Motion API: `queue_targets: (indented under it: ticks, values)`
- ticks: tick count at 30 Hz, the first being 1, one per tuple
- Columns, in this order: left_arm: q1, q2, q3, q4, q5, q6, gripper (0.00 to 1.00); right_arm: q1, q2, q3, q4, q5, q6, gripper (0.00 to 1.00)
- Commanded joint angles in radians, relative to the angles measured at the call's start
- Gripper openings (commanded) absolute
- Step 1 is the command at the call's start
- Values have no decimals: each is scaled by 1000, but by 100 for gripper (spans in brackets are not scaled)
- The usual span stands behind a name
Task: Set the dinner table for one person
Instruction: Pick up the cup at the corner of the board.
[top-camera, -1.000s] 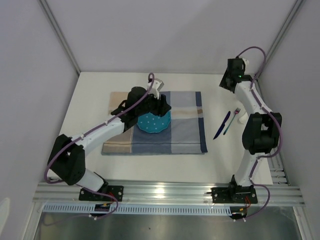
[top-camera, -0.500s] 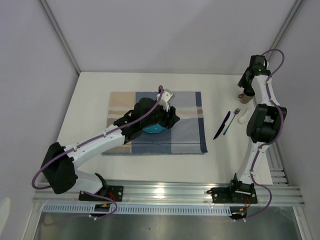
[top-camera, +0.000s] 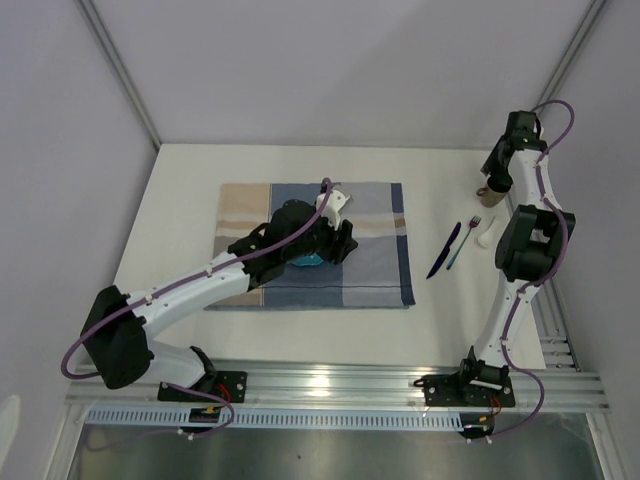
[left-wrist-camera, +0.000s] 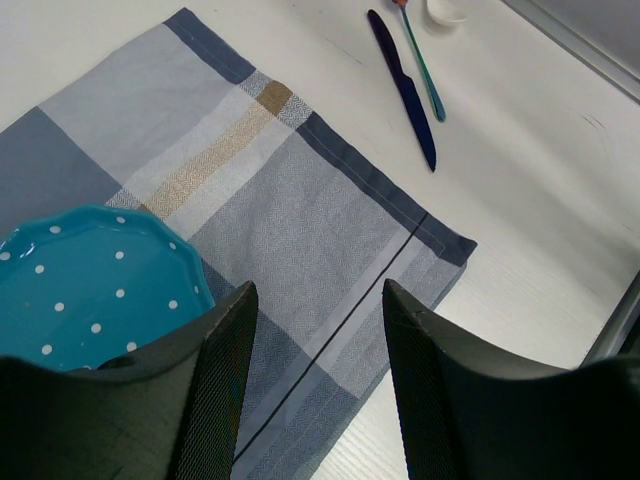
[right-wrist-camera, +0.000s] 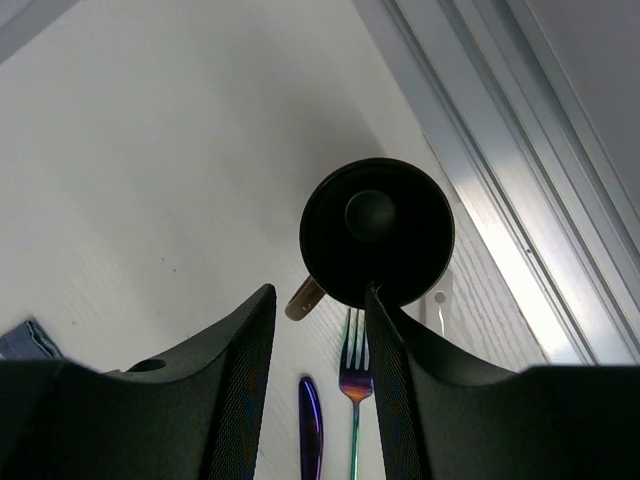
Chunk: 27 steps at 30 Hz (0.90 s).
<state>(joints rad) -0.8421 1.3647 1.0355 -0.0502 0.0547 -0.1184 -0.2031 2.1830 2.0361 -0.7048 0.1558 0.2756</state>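
Table (top-camera: 180, 200) fills the cell from the rail (top-camera: 330, 385) at 6 o'clock to its far edge at 12, and the setting for 1 person looks partly done. A checked mat (top-camera: 380, 270) lies near its centre with a teal dotted plate (left-wrist-camera: 90, 280) on it. From above, the plate is mostly hidden under the left arm (top-camera: 200, 275).

The left jaws are released: in the wrist view they stand apart with only mat between them, and the plate's rim is at their 9 o'clock side.

A blue knife (top-camera: 443, 250) and a fork (top-camera: 462, 240) lie side by side on bare table at 3 o'clock of the mat, apart from it. A small white piece (top-camera: 487, 237) sits just at 3 o'clock of the fork. A dark cup (right-wrist-camera: 375, 235) shows at 1 o'clock of the fork, near the table's 3 o'clock edge.

The right arm (top-camera: 525, 250) reaches over the cup. The right jaws point down at it, with 1 tip overlapping the rim and the handle between them, but I cannot tell whether they grasp it or are free.

The cup seems to be the step in hand. The next move likely calls for a sure grip on it and an upright carry to the mat's 1 o'clock corner, clear of the fork. The knife and fork, thin and flat, would then need a low pinch.
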Motion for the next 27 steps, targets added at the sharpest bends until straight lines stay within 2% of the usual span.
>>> queue_targets:
  ticks: [1,21,24,27]
  values:
    - [-6,-38,6,3,-9,34,57,-7,27,39,-13,-18,-6,45]
    - [-9,-3,37,-39,-6,57,57,-21,129,55,-2,-61,13,42]
    - [-9,8,46,-45,-4,60,56,-27,138,59,-2,-78,13,34]
    - [-9,14,55,-53,-7,65,56,-33,155,62,-7,-78,16,17]
